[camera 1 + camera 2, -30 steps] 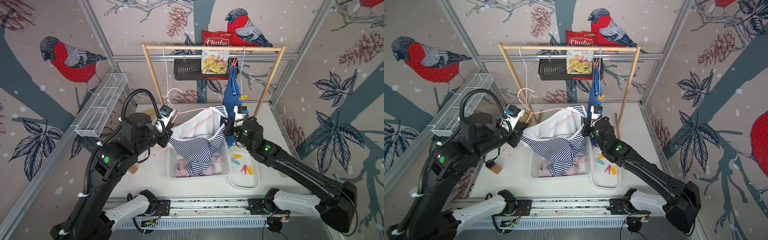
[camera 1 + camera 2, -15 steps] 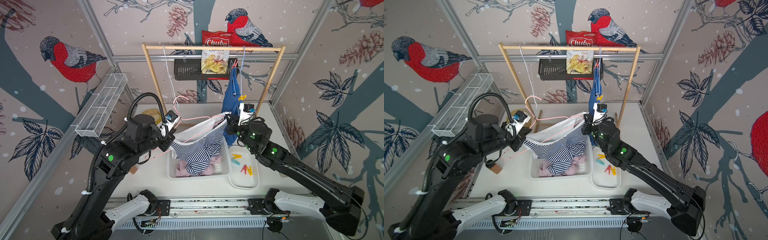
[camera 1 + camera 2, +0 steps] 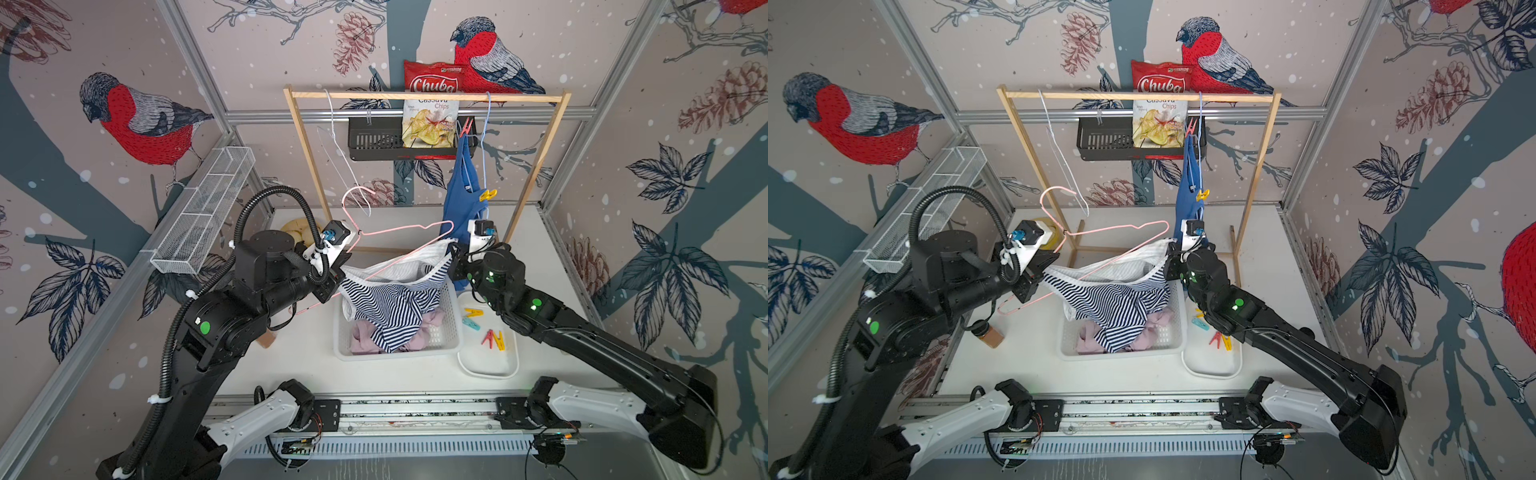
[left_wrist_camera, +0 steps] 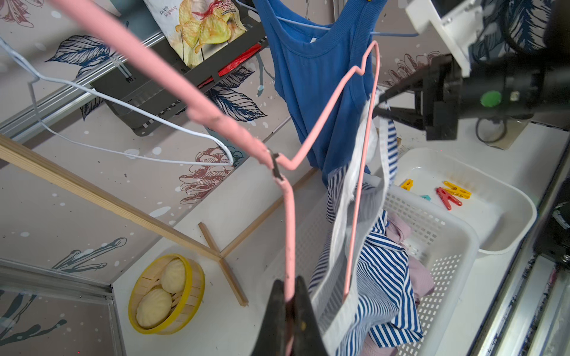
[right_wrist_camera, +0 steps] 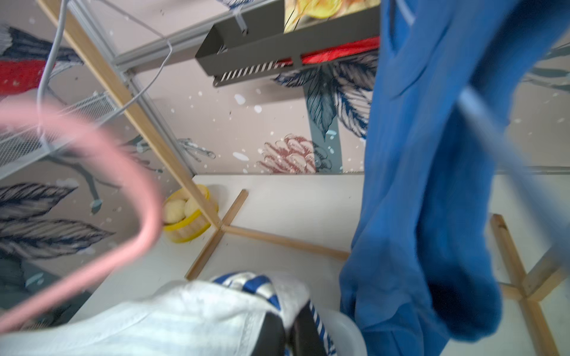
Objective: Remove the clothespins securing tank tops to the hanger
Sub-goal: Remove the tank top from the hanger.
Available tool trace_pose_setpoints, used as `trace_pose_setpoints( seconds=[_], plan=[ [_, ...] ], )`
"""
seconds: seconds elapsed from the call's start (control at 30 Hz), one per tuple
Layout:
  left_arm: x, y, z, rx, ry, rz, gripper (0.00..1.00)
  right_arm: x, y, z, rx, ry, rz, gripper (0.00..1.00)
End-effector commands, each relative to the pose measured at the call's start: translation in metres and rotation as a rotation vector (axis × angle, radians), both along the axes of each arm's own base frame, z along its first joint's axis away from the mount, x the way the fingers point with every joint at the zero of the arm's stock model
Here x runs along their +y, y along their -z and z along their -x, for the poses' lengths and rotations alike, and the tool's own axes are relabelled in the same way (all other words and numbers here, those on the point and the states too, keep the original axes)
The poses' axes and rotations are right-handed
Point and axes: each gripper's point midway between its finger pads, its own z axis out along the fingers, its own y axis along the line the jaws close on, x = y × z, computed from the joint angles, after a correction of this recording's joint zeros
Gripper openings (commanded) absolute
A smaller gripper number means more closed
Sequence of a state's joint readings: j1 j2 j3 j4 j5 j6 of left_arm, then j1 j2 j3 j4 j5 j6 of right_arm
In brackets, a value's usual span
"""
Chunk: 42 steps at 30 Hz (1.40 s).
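L fingers (image 4: 279, 297) are clamping the pink hanger (image 4: 333, 104) and R fingers (image 5: 271, 329) are pinching the striped top (image 3: 395, 307) by its white trim. That top seems unpinned but is hanging threaded on the wire btwn them, sagging into the basket (image 3: 451, 332) below, onto the mauve top (image 3: 361, 340). Four pins (image 3: 486, 336) are lying in the tray (image 3: 490, 370) just below R fingers, so approx. two-thirds done, w/ a red pin (image 3: 466, 126) and yellow pin (image 3: 487, 194) gripping the blue top (image 3: 457, 195) above R fingers.

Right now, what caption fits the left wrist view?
The left gripper clamps the pink hanger; the right gripper pinches the striped top over the basket.
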State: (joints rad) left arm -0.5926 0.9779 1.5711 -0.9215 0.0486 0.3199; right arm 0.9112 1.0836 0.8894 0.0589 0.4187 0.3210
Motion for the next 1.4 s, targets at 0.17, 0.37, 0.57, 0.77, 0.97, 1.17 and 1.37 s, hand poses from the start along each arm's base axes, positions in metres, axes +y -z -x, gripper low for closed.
trace_pose_setpoints(
  seconds=[0.17, 0.37, 0.57, 0.77, 0.97, 1.17, 1.37],
  plan=[
    [-0.021, -0.005, -0.024, 0.000, 0.013, 0.046, 0.00, 0.021, 0.044, 0.040, -0.012, 0.049, -0.105, 0.02],
    [-0.038, 0.016, -0.032, 0.059, 0.053, 0.040, 0.00, 0.030, 0.090, 0.046, 0.069, 0.021, -0.145, 0.06],
    [-0.037, 0.030, -0.040, 0.071, 0.021, 0.034, 0.00, 0.044, 0.131, 0.050, 0.148, -0.032, -0.031, 0.10],
    [-0.046, 0.061, -0.045, 0.157, 0.016, -0.019, 0.00, 0.035, 0.133, 0.062, 0.183, -0.051, 0.015, 0.44],
    [-0.054, 0.072, -0.048, 0.188, 0.003, -0.064, 0.00, -0.002, 0.109, 0.073, 0.165, -0.031, -0.011, 0.54],
    [-0.063, 0.079, -0.059, 0.234, -0.021, -0.133, 0.00, -0.001, 0.074, 0.095, 0.029, -0.132, -0.036, 0.57],
    [-0.069, 0.071, -0.068, 0.251, -0.045, -0.135, 0.00, -0.017, 0.076, 0.089, 0.007, -0.047, -0.037, 0.66]
  ],
)
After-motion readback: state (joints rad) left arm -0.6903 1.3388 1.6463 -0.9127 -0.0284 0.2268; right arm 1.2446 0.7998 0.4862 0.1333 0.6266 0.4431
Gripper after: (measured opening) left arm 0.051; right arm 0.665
